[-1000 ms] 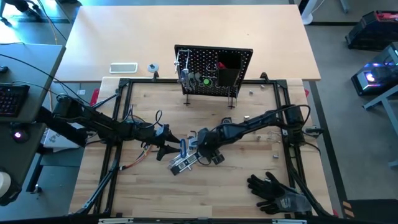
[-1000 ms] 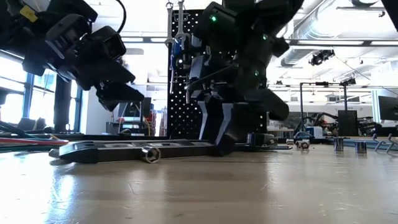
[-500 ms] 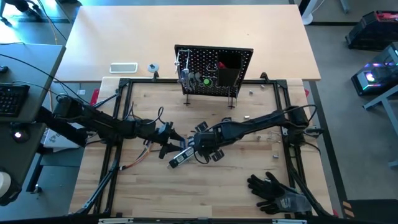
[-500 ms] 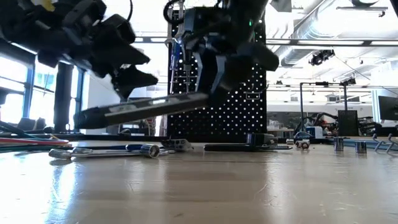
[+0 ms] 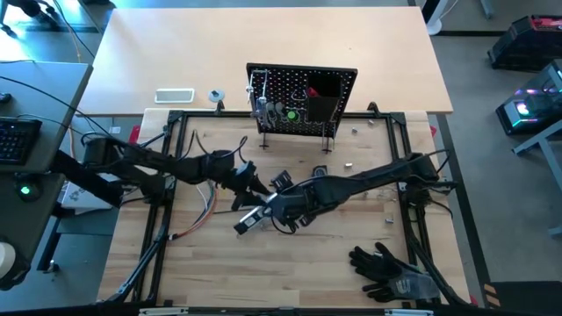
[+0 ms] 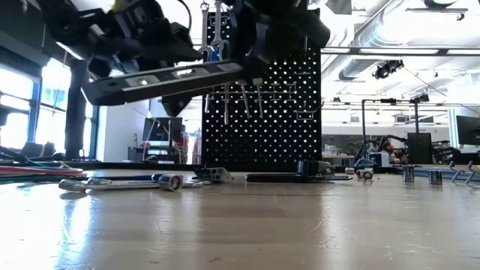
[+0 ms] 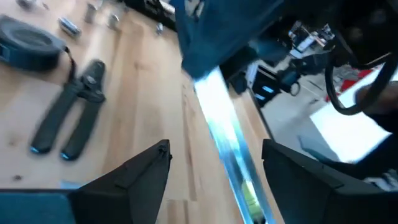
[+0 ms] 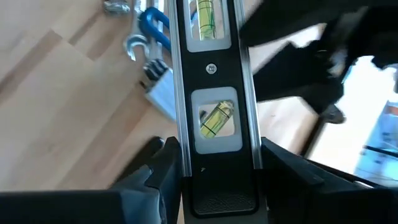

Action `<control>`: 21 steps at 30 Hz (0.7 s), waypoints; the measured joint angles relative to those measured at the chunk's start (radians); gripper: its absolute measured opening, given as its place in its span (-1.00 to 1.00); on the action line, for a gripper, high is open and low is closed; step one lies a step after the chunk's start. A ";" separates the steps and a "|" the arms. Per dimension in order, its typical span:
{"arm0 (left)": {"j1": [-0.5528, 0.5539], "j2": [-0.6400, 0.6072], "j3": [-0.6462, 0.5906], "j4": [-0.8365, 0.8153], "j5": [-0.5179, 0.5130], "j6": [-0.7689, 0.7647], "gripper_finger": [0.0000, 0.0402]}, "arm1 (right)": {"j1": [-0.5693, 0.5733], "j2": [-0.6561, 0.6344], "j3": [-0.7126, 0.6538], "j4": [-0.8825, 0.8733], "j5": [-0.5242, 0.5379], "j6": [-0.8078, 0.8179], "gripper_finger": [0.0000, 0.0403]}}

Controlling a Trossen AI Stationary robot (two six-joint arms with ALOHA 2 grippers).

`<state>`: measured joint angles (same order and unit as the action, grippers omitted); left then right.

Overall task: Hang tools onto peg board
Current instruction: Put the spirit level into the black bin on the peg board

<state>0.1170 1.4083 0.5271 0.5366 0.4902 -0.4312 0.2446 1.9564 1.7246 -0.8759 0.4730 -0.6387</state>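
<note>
The black-silver bar (image 5: 248, 221), a level with yellow vials (image 8: 216, 118), hangs in the air above the middle of the table, my right gripper (image 5: 269, 211) shut on it. In the low view the bar (image 6: 165, 77) lies almost level, high above the wood. My left gripper (image 5: 255, 186) is open just beyond it. In its wrist view its two fingers (image 7: 143, 180) stand on either side of the bar (image 7: 221, 124) with gaps, touching nothing. The peg board (image 5: 303, 101) stands upright at the far middle with wrenches (image 5: 259, 105) hanging on it. My right gripper pinches the bar's two long sides (image 8: 183, 158) between its two fingers (image 8: 163, 171), close to one end of the bar. The fingers slant down from the table's right and point along the bar. The bar is lifted clear of the table, its vial face toward the wrist.
Black pliers (image 7: 68, 118) and a tape measure (image 7: 25, 46) lie on the wood. A ratchet with a socket (image 6: 127, 182) and a blue-handled wrench (image 8: 152, 22) lie under the bar. Black gloves (image 5: 391, 272) lie near right, coloured wires (image 5: 202, 215) left of centre.
My right gripper has risen with the bar, which lay flat on the table and now hangs clear. The bar is still nearly level. My left gripper has gone up and toward the table's right and far edges.
</note>
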 joint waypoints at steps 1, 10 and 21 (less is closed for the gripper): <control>0.003 0.016 0.014 -0.009 0.025 -0.005 0.24 | 0.002 0.000 0.007 -0.003 0.014 -0.009 -0.18; -0.006 0.131 0.142 -0.060 0.126 -0.020 0.22 | 0.007 0.000 0.017 0.000 0.104 -0.044 -0.18; -0.010 0.148 0.180 -0.179 0.027 0.107 -0.79 | 0.008 -0.001 0.017 -0.105 0.167 0.088 -0.18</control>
<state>0.1072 1.5566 0.7067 0.3576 0.5172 -0.3245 0.2530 1.9553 1.7420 -0.9807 0.6399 -0.5512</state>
